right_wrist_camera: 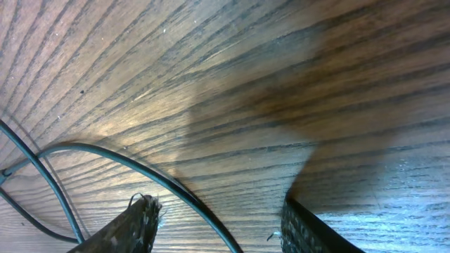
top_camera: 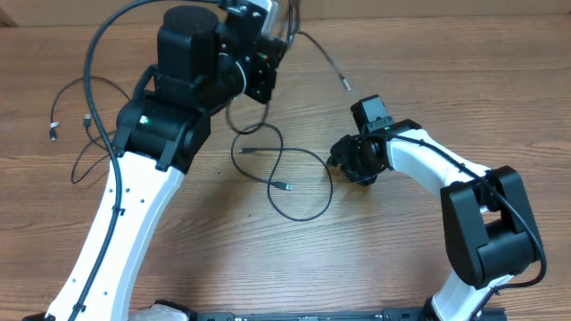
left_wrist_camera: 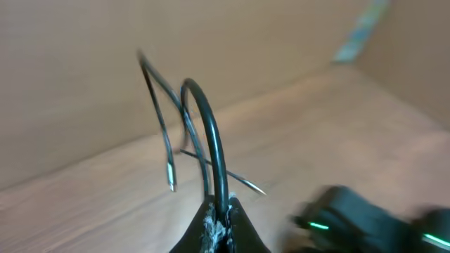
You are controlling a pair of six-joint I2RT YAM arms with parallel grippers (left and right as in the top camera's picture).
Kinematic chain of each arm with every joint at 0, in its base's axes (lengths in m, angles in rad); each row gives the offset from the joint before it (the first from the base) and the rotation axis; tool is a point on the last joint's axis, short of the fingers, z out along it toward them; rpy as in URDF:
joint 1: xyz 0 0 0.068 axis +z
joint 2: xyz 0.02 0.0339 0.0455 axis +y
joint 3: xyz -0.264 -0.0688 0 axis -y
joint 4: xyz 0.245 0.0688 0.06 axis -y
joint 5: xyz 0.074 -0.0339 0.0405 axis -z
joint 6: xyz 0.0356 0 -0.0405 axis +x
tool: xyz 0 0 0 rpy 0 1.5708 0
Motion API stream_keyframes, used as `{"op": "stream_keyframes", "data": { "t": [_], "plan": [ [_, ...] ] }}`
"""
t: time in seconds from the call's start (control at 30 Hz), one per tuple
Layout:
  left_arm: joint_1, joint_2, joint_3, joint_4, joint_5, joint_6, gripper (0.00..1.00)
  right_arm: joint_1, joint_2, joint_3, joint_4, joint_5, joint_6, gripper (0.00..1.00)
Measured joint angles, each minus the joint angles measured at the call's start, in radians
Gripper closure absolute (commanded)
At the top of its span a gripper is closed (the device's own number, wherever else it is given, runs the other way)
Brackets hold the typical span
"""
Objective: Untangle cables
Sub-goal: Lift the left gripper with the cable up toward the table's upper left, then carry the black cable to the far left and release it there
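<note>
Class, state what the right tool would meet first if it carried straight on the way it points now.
Probably the thin black cable curving right in front of the open right tool, then the wooden table just behind it; depth is hard to judge.

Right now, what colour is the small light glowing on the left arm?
Green. The light shows best in the overhead view.

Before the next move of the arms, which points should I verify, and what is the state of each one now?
1. Left gripper shut on the lifted cable: ok.
2. Right gripper open: ok.
3. Looped cable passes between the right fingers: ok.
4. Lifted cable free of the looped cable: cannot tell.
5. Plug end of the looped cable in sight: ok.
</note>
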Motion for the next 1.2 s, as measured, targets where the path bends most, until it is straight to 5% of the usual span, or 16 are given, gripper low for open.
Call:
{"op": "stream_keyframes", "data": {
  "t": [0.17,0.37,1.2],
  "plan": [
    [0.002,0.019,0.0,-0.004,-0.364,0.001,0.95,0.0,-0.001,0.0,0.0,0.004,0.0,0.44],
    [0.035,0.088,0.0,-0.031,-0.621,0.001,0.96,0.0,-0.001,0.0,0.0,0.005,0.0,0.44],
    [0.558,0.241,0.0,-0.245,-0.731,-0.088,0.96,0.0,-0.001,0.0,0.0,0.006,0.0,0.44]
  ]
}}
